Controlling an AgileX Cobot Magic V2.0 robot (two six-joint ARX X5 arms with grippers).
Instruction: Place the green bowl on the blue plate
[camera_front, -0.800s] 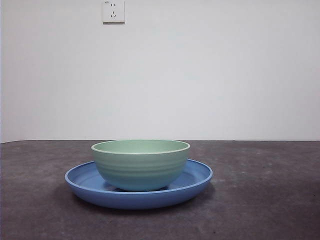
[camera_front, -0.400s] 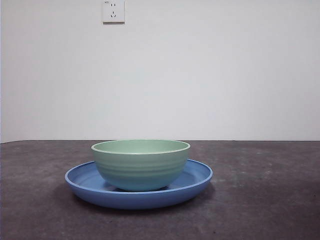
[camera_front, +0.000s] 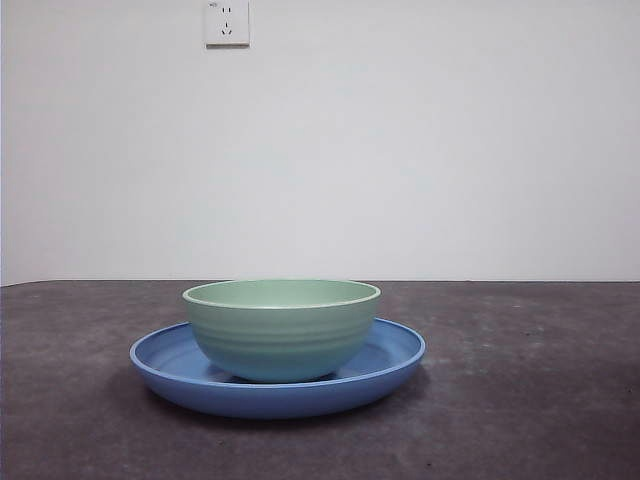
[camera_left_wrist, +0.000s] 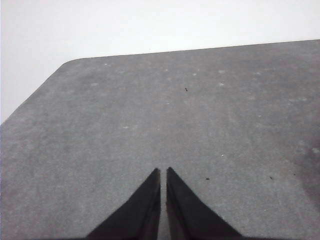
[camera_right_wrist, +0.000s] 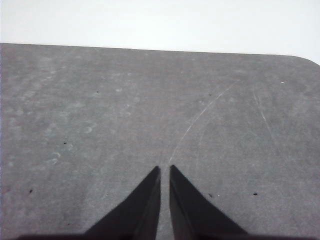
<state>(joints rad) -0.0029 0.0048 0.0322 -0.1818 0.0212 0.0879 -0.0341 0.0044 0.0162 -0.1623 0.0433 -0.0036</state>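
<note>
The green bowl (camera_front: 281, 328) stands upright inside the blue plate (camera_front: 400, 350) in the front view, left of the table's middle. No arm shows in that view. My left gripper (camera_left_wrist: 163, 171) is shut with nothing in it, over bare grey table. My right gripper (camera_right_wrist: 165, 169) is likewise shut and holds nothing, above bare table. Neither wrist view shows the bowl or the plate.
A white wall with a socket (camera_front: 227, 22) stands behind the table. The left wrist view shows a rounded table corner (camera_left_wrist: 70, 61), and the right wrist view shows another rounded table corner (camera_right_wrist: 307, 57).
</note>
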